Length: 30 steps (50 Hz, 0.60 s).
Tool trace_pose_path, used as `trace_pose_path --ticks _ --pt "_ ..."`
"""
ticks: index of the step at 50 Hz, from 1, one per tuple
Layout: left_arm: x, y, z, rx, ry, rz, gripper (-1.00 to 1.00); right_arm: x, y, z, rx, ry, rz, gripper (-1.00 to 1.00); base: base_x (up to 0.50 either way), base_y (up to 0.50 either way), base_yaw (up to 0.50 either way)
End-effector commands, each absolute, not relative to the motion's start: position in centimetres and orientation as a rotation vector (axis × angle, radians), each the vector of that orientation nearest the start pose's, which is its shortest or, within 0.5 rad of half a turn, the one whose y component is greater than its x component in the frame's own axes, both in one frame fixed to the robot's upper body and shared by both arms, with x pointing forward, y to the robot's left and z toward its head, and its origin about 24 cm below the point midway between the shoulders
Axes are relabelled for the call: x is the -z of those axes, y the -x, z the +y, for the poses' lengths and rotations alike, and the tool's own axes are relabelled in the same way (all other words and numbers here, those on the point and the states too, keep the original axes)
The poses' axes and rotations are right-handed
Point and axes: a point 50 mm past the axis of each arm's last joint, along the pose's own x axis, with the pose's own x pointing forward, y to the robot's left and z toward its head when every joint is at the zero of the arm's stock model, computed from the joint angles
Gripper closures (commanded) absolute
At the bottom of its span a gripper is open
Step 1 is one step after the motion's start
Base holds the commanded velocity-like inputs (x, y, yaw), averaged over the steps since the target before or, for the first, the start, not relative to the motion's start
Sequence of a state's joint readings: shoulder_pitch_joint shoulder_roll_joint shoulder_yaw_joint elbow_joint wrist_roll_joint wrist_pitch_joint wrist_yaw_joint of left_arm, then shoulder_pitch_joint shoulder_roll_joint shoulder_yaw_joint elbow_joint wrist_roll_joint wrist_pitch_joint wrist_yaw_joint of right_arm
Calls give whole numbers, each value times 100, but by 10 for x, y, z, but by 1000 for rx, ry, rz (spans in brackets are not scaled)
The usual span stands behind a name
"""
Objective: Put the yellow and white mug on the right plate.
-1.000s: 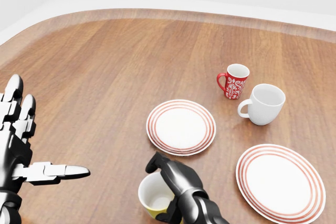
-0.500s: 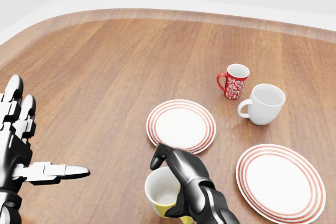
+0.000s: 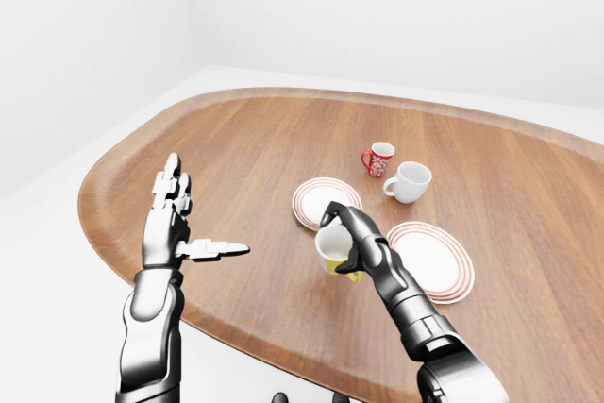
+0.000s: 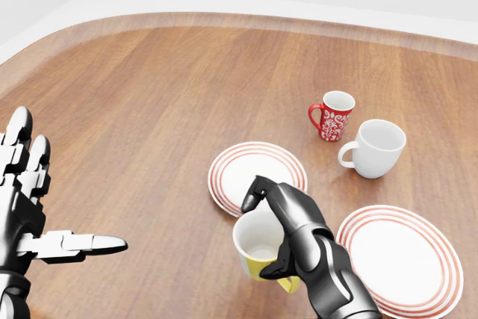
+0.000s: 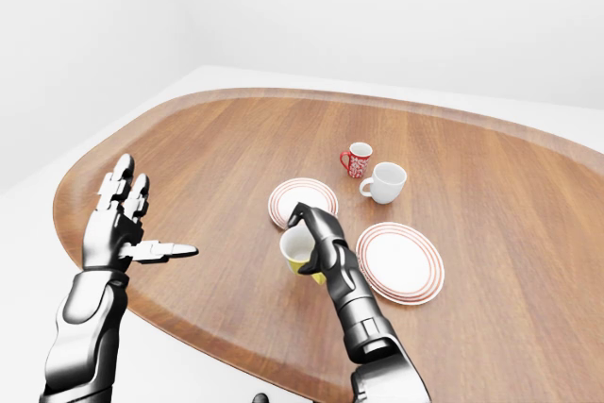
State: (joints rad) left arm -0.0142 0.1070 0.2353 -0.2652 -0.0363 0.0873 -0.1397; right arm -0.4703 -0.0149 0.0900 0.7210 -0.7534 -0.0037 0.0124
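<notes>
So the right hand (image 4: pixel 287 233) has its dark fingers (image 4: pixel 258 193) wrapped round the yellow and white mug (image 4: pixel 261 248), one hooked over the rim and the rest down the side, so it's properly gripped. The mug looks lifted off the table (image 4: pixel 149 110) and tipped a bit, its white inside facing the camera and the yellow outside showing underneath. In the head view it sits low in the picture, between the two red-ringed plates: it overlaps the bottom edge of the left plate (image 4: pixel 258 177), and the right plate (image 4: pixel 399 259) is just off to its right, not touching the mug.

The left hand (image 4: pixel 22 207) is way over at the left edge of the head view, well apart from everything. It's wide open, holding nothing, the upper fingers pointing up and one finger sticking out sideways toward the right.

Further up the table there's a red patterned mug (image 4: pixel 332 116) with its handle on the left, and a plain white mug (image 4: pixel 376 148) just beside it, lower and to the right, handle also to the left. Both stand upright above the right plate. Whether those two touch each other I can't tell, they're very close.

The table is a big rounded wooden one with a raised edge, and both plates lie flat on it with nothing on them.
</notes>
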Motion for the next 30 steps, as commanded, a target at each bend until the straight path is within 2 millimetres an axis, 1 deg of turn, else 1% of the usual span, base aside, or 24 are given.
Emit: trace_pose_path --ticks 1,4,18,30 --pt "-104 -246 213 -77 -104 -196 -100 -14 -336 -126 -228 841 189 100 0 0 0" --pt "-105 -246 212 -75 -105 -198 -100 -14 -338 -132 -216 842 195 100 0 0 0" --pt "-104 -247 212 -76 -106 -192 -100 -25 -351 -164 -135 819 222 100 0 0 0" --pt "-102 -247 212 -76 -106 -187 -100 -26 -355 -186 -83 814 243 100 0 0 0"
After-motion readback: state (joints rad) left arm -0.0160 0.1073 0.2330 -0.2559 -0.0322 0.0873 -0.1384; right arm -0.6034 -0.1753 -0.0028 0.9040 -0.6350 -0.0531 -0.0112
